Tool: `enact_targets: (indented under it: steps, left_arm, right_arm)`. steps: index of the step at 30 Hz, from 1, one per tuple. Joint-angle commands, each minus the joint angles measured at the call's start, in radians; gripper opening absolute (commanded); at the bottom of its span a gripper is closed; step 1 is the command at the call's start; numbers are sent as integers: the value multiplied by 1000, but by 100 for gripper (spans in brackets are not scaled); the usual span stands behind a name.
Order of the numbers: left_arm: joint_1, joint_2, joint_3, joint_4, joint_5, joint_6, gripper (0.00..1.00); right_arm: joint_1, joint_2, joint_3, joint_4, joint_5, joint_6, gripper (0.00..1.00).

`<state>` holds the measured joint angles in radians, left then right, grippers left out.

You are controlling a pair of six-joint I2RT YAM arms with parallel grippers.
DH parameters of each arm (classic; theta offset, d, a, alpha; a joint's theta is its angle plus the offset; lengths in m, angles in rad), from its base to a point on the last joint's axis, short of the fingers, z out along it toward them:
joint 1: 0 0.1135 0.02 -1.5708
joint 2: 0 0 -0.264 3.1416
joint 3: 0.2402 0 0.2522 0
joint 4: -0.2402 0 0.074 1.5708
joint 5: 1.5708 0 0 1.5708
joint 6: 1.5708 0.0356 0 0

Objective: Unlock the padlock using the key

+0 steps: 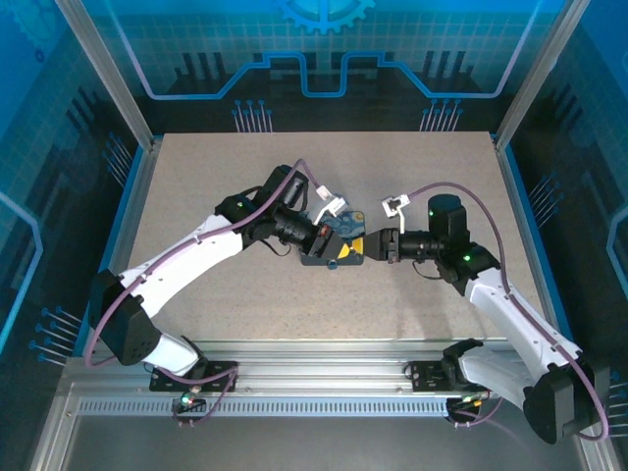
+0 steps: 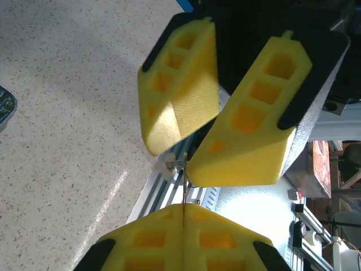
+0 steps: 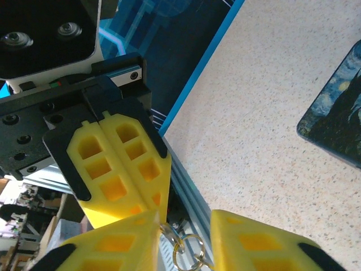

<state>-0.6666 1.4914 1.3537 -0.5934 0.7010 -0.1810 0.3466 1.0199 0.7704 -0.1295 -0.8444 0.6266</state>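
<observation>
While left pincer (image 2: pixel 184 212) clamps the key (image 2: pixel 184 180), right pincer (image 3: pixel 185 223) gapes round its ring (image 3: pixel 189 251).
Both meet over the tin (image 3: pixel 338 107), key pointing pincer to pincer.

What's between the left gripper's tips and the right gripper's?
A small metal key ring, in the right wrist view: it hangs off the left gripper's shut tips, inside the right gripper's open fingers. The left wrist view shows the thin key there.

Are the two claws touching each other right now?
Apart. The left wrist view shows bright background between the left claw below and the right claw above; a thin metal piece spans that gap.
</observation>
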Motion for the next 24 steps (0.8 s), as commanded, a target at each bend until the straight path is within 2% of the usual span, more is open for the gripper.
enact_targets:
  steps: [1, 4, 10, 15, 18, 19, 24]
  left_arm:
    - [5, -15, 1, 17, 42, 11, 0]
    - [5, -17, -3, 25, 40, 7, 0]
    - [22, -20, -10, 39, 26, -4, 0]
    - [50, -46, -50, 112, 17, -56, 0]
    - [76, -70, -94, 179, 8, -114, 16]
    - [88, -82, -114, 204, 4, -138, 26]
    - [113, -147, -233, 366, -6, -259, 44]
  right_arm:
    - [12, 1, 20, 11, -31, -26, 26]
    - [14, 2, 21, 3, -36, -34, 19]
    - [15, -9, 13, -19, -50, -61, 0]
    - [18, -28, -3, -23, -35, -69, 0]
    - [20, -45, -10, -36, 10, -77, 0]
    - [19, -51, -13, -36, 27, -79, 0]
    - [21, -80, -47, 13, 90, -50, 0]
